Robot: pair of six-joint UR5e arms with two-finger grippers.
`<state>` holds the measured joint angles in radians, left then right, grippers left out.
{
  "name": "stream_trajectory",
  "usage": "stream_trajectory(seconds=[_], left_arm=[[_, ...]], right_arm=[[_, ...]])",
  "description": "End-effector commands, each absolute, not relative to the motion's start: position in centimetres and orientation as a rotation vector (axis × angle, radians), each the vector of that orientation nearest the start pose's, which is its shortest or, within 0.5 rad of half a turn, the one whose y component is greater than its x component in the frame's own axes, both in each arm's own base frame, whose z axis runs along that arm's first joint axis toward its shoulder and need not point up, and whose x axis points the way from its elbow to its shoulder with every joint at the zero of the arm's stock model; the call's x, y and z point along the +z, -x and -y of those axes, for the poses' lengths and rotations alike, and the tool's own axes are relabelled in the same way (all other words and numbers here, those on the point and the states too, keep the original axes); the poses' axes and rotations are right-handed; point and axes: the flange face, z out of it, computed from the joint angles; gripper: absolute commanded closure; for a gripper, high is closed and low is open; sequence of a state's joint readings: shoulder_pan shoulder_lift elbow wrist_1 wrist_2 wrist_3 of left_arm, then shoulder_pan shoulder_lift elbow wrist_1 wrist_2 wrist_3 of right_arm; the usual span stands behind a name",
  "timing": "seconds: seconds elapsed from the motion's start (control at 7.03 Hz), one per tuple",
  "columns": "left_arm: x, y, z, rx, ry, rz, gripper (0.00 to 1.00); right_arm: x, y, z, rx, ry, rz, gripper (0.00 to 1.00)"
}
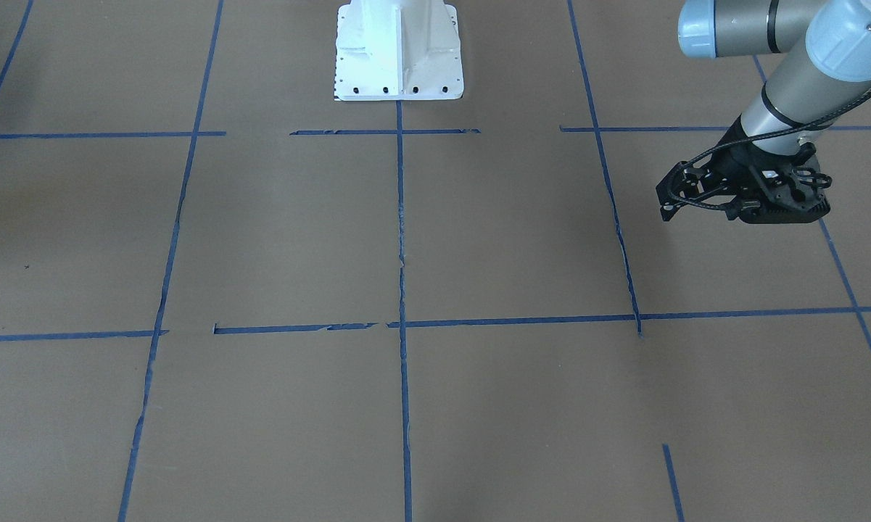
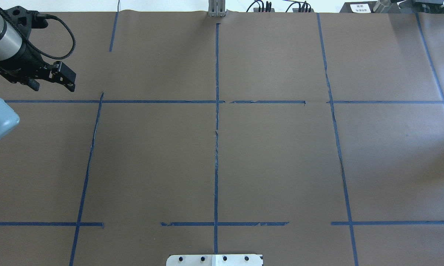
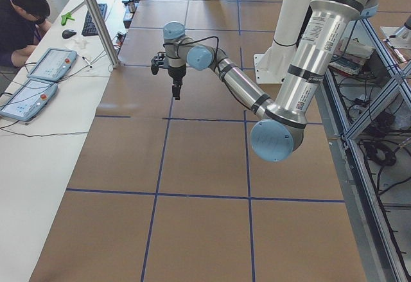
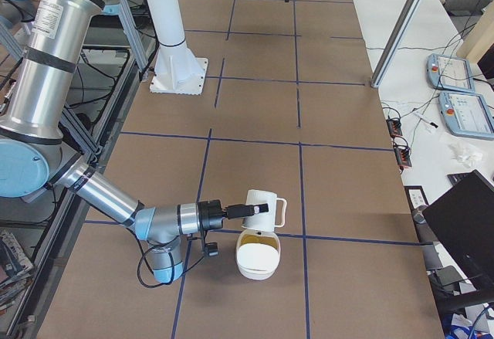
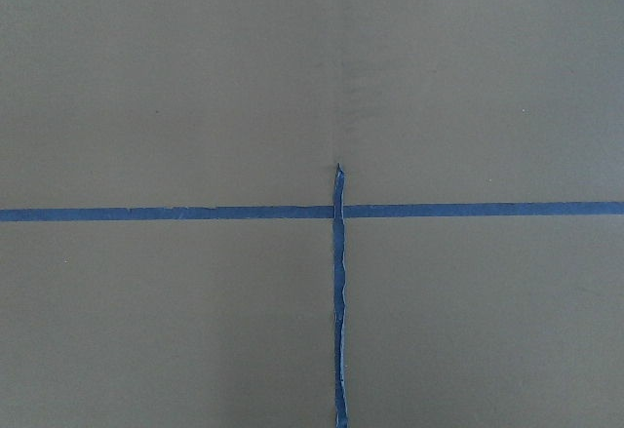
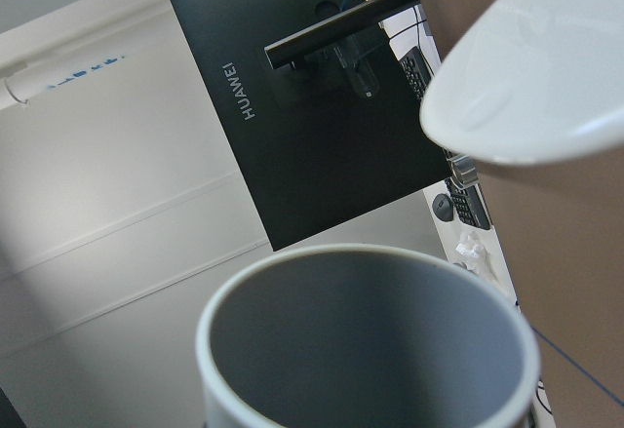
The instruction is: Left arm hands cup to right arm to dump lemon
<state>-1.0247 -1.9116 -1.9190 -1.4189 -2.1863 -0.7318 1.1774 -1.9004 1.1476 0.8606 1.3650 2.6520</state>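
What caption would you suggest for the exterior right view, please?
The right arm's gripper at a white mug, close beside a white bowl with a yellowish inside.

A brown paper table [image 2: 281,166] carries a grid of blue tape [image 2: 216,147] running out from the white pedestal base [image 1: 399,51]. Well away from that base, toward the table's right end, sits a white bowl [image 4: 257,266]. Across the table from the base, an operator [image 3: 19,22] sits at a white desk with two pendants [image 3: 51,63] and a keyboard [image 3: 95,20].
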Motion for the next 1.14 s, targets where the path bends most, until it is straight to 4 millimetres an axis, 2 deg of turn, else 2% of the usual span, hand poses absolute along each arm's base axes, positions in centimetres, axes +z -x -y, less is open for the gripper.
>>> stream_trajectory(seconds=[0.0, 0.28, 0.57, 0.71, 1.0], left_arm=[[33.4, -23.2, 52.8, -0.011, -0.057, -0.791, 0.0], [33.4, -23.4, 52.8, -0.01, -0.055, -0.79, 0.0], [33.5, -23.4, 52.9, -0.01, -0.054, -0.789, 0.0], [33.5, -23.6, 52.8, -0.007, -0.053, -0.79, 0.0], [33.9, -24.2, 52.9, -0.001, -0.041, -0.786, 0.0]], right_arm=[[72.9, -5.1, 27.7, -2.454, 0.829, -2.775, 0.83], [73.1, -4.9, 27.8, -2.504, 1.077, -2.819, 0.83], [71.7, -4.2, 29.4, -2.533, 1.388, -2.847, 0.83], [71.2, -3.9, 29.6, -2.505, 1.655, -2.883, 0.83], [71.6, -3.7, 30.0, -2.453, 2.161, -2.862, 0.85]])
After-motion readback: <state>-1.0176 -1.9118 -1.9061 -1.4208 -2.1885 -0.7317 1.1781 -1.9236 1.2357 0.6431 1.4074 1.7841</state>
